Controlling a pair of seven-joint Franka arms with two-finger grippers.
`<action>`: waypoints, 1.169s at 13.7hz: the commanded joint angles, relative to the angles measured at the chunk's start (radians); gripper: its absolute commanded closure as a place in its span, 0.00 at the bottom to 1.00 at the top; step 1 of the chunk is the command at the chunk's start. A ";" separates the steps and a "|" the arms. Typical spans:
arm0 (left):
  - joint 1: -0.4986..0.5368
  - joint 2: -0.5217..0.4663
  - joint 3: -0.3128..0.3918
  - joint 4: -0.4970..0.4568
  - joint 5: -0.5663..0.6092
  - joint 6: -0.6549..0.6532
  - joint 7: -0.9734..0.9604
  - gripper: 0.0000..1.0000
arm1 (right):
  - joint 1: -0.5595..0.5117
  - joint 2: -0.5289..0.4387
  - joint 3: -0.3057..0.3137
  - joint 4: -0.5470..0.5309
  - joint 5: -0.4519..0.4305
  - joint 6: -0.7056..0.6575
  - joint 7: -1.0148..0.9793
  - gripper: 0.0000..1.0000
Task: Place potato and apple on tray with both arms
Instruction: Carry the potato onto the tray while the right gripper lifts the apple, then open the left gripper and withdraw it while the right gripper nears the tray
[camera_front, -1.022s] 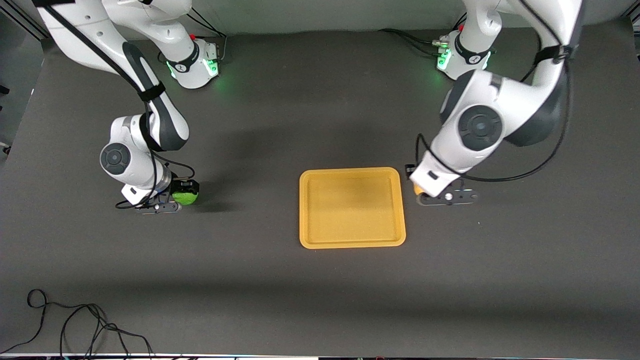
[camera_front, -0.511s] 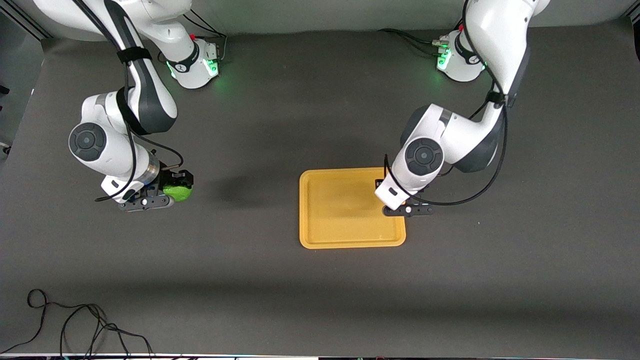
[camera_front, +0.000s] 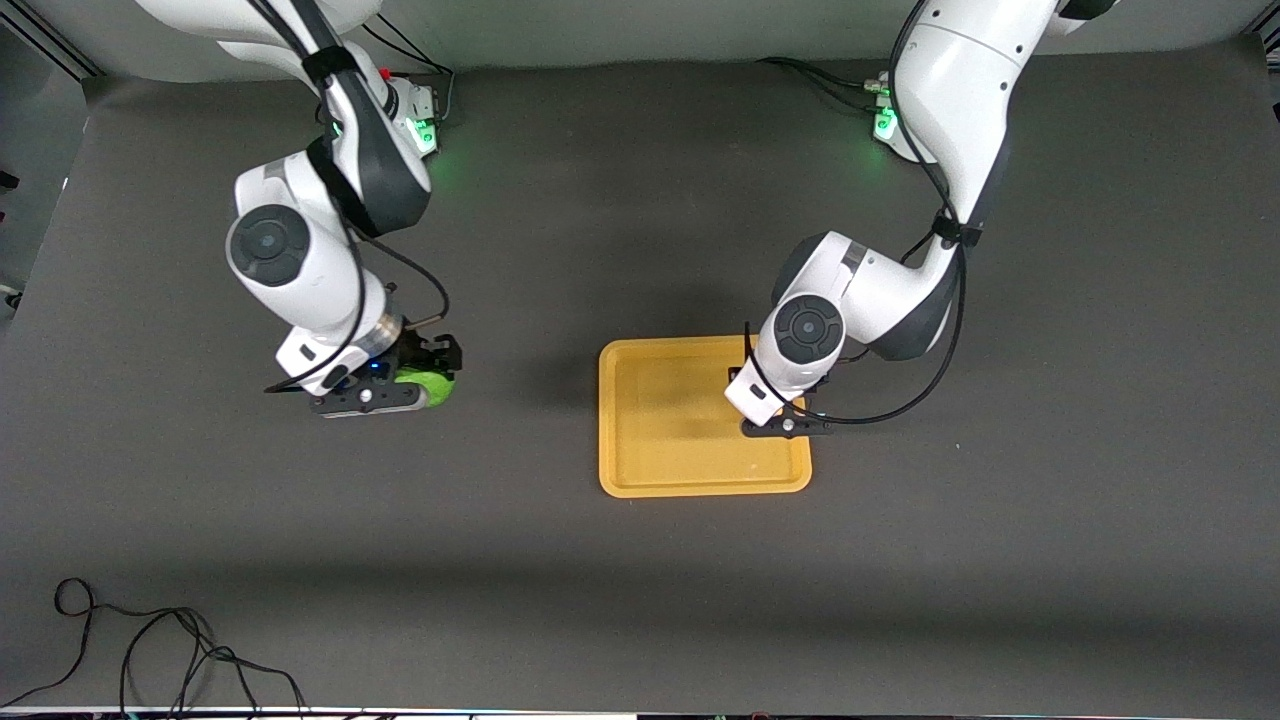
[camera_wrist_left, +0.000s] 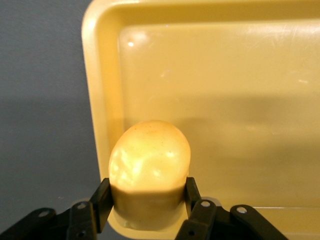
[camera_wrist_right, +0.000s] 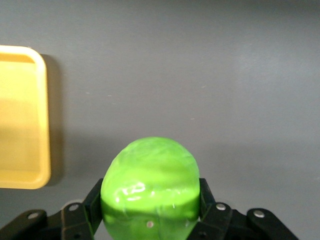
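The orange-yellow tray (camera_front: 660, 440) lies on the dark table. My left gripper (camera_front: 768, 398) is shut on the yellow-tan potato (camera_wrist_left: 150, 160) and holds it in the air over the tray (camera_wrist_left: 225, 90), by the rim at the left arm's end; the arm hides the potato in the front view. My right gripper (camera_front: 425, 375) is shut on the bright green apple (camera_front: 428, 387) and holds it over bare table toward the right arm's end, apart from the tray. The right wrist view shows the apple (camera_wrist_right: 149, 182) between the fingers and a tray corner (camera_wrist_right: 22, 120).
A black cable (camera_front: 150, 650) lies looped on the table near the front edge at the right arm's end. The two green-lit bases (camera_front: 420, 130) (camera_front: 885, 120) stand along the table's back edge.
My left gripper carried the potato from beside the tray to over it. My right gripper lifted the apple and moved it toward the tray.
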 joint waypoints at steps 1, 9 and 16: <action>-0.024 0.027 0.017 0.011 0.011 0.024 -0.026 0.54 | 0.041 0.124 -0.005 0.199 0.009 -0.108 0.073 0.57; -0.027 0.047 0.017 0.011 0.040 0.041 -0.025 0.00 | 0.092 0.276 0.005 0.371 0.168 -0.097 0.122 0.57; 0.061 -0.221 0.048 0.010 0.047 -0.164 0.044 0.00 | 0.127 0.299 0.007 0.371 0.171 -0.038 0.141 0.58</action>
